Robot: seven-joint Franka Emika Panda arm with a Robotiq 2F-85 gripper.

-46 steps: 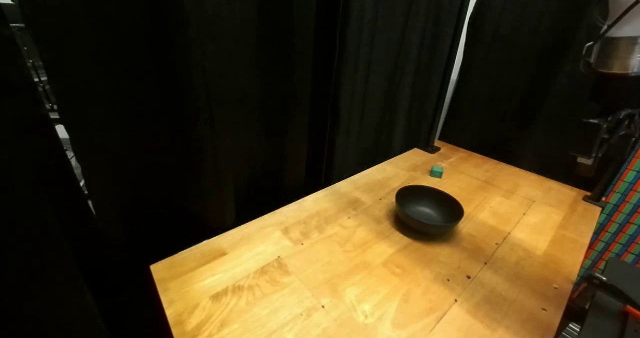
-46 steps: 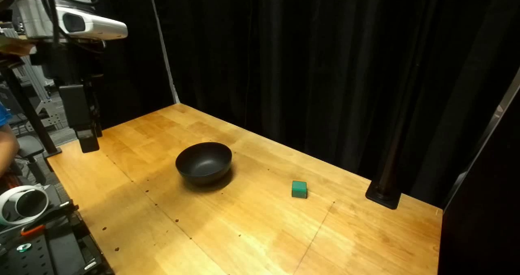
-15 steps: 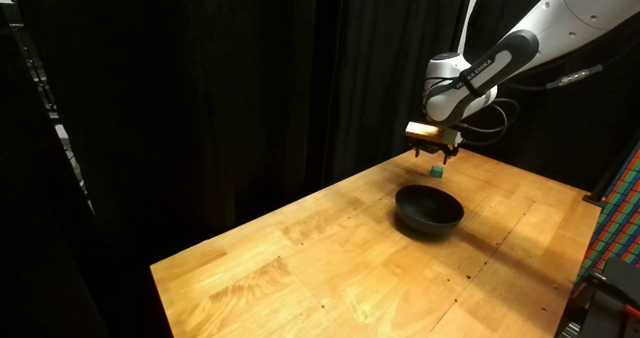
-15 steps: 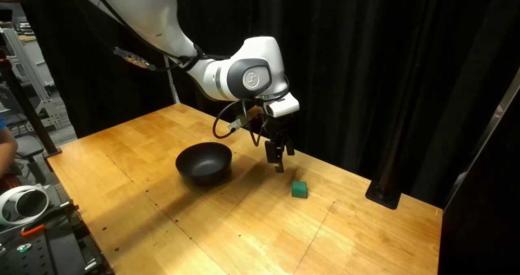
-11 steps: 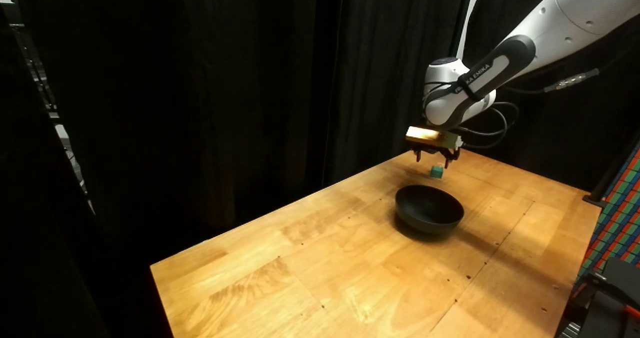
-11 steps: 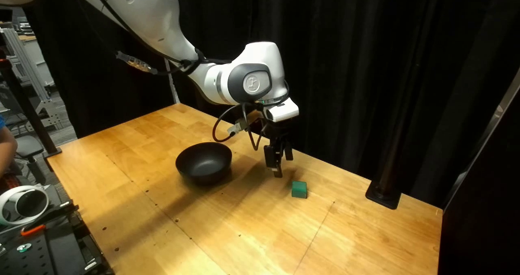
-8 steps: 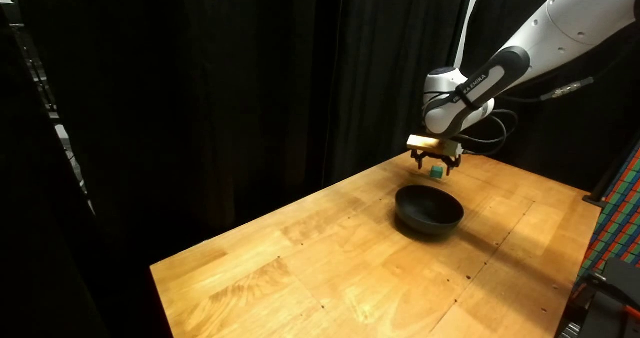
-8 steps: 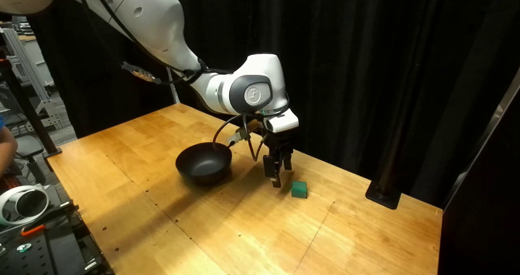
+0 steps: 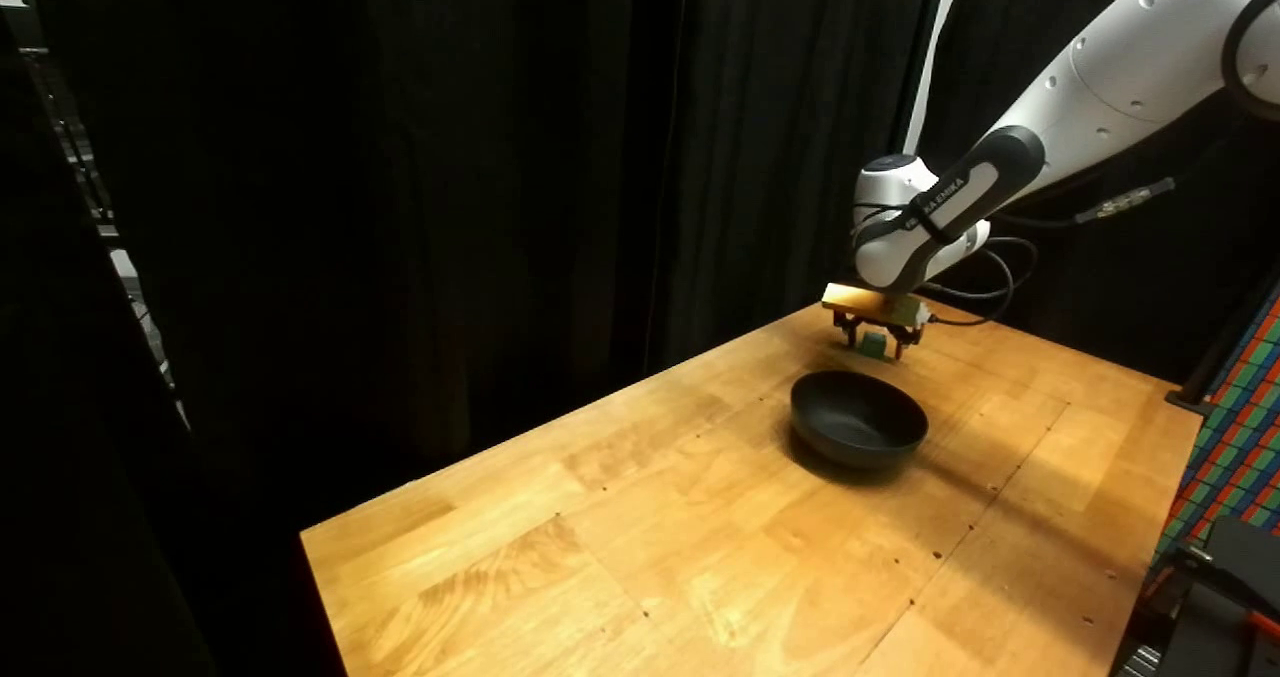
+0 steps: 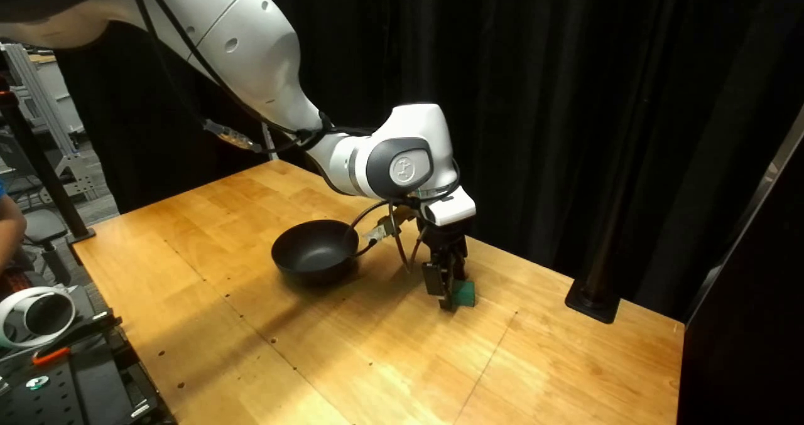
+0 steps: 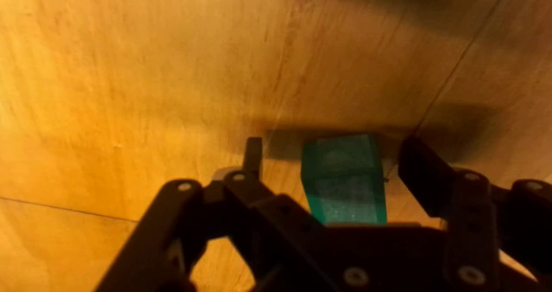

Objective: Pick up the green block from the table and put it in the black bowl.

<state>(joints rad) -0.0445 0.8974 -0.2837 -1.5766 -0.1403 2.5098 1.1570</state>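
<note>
The green block (image 11: 347, 180) sits on the wooden table (image 9: 720, 547). It shows in both exterior views (image 9: 873, 346) (image 10: 465, 294), partly covered by a finger in the latter. My gripper (image 11: 332, 156) is open, low at the table, with one finger on each side of the block. In the wrist view a gap shows between the block and each finger, and the block's near end is hidden by the gripper body. The gripper also shows in the exterior views (image 9: 876, 345) (image 10: 453, 290). The black bowl (image 9: 860, 449) stands upright with nothing visible in it; it also shows here (image 10: 314, 275).
The bowl stands close beside the arm's hanging cable (image 10: 370, 244). A black post with a foot plate (image 10: 593, 302) stands at the table edge. Black curtains (image 10: 502, 130) hang behind the table. A dark cart with a white ring-shaped object (image 10: 38, 318) is beyond the table's side.
The arm came in from the side and then moved down. Over the last second the open gripper lowered until its fingers stand around the block. The block and bowl have not moved.
</note>
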